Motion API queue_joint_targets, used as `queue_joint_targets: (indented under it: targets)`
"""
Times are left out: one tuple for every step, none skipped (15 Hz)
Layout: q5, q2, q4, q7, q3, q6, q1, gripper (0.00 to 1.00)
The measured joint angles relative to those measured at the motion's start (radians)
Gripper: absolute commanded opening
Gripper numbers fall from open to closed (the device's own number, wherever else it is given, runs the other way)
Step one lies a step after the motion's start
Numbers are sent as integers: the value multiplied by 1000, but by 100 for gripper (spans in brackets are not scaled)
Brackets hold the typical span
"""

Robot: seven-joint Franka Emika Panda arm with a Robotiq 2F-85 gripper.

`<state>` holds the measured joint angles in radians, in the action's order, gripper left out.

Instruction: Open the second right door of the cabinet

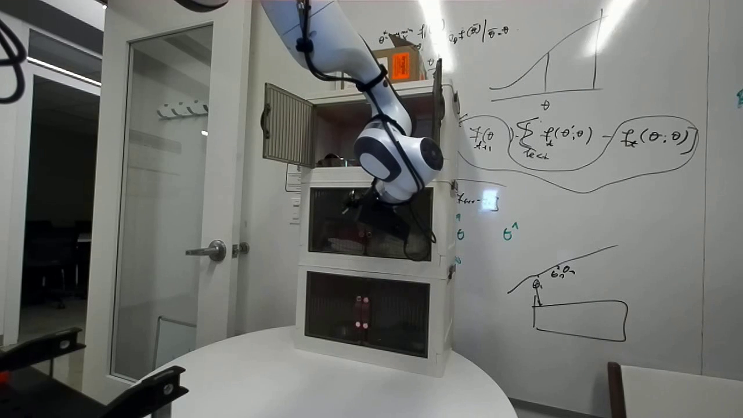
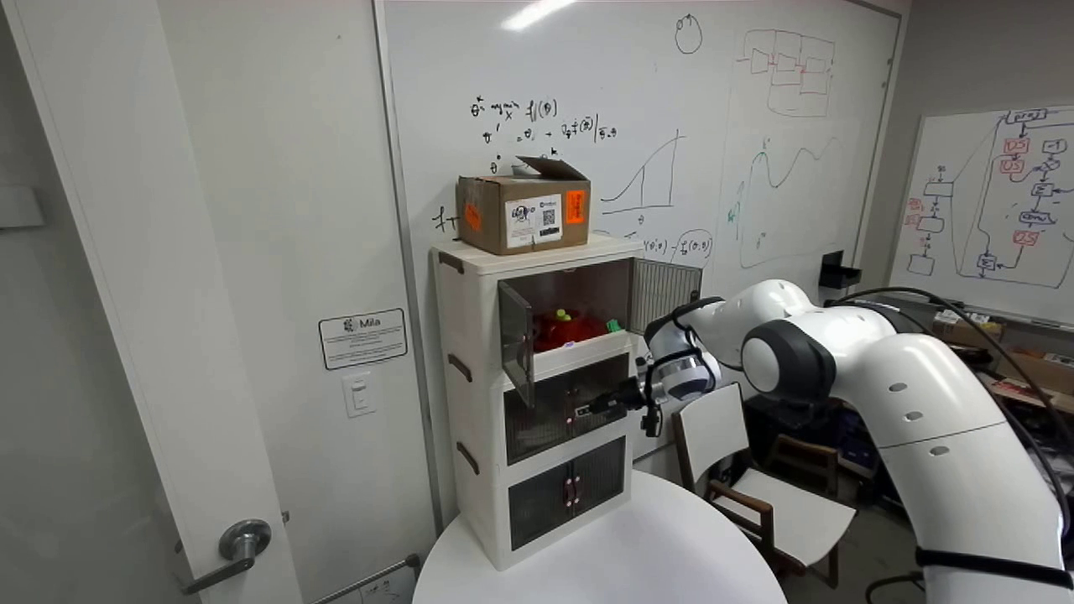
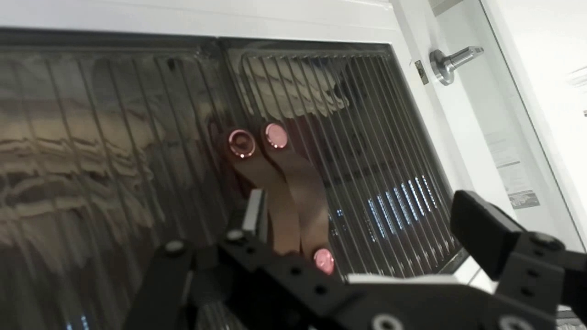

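The white cabinet point(image 1: 377, 267) has three tiers. Its second right door point(image 1: 386, 247) is a dark see-through pane in the middle tier, shut, partly hidden behind my gripper and cables. It also shows in an exterior view point(image 2: 600, 371). The wrist view appears upside down, so this door point(image 3: 91, 160) is its left pane there. Its brown handle point(image 3: 275, 188) with pink knobs sits beside the left door's handle point(image 3: 307, 192). My gripper point(image 3: 362, 208) is open and empty close before the pane. One finger overlaps the edge of the door's handle. Contact cannot be told.
The top-tier doors point(image 1: 287, 125) point(image 1: 437, 104) stand open, with a red pot point(image 2: 558, 331) inside. Dark glass bottom-tier doors point(image 1: 400, 316) are shut. A cardboard box point(image 2: 545, 214) is on top. The cabinet stands on a white round table point(image 1: 325, 389). A chair point(image 2: 789, 512) is nearby.
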<state>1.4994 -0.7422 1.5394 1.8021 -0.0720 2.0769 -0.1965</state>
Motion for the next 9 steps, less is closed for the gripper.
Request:
queue_joint_targets:
  targets:
    - [0,-5,-5,0,1,0,0,100]
    - [0,-11,-11,0,2,0,0,100]
    - [0,-17,-17,0,4,0,0,94]
    - [0,-23,-23,0,6,0,0,85]
    - [0,-27,-29,0,6,0,0,70]
    - [0,-31,-36,0,6,0,-1,69]
    - [0,-35,-42,0,6,-1,-1,61]
    - [0,-40,-51,0,6,0,-3,53]
    - [0,-45,-58,0,6,0,-6,45]
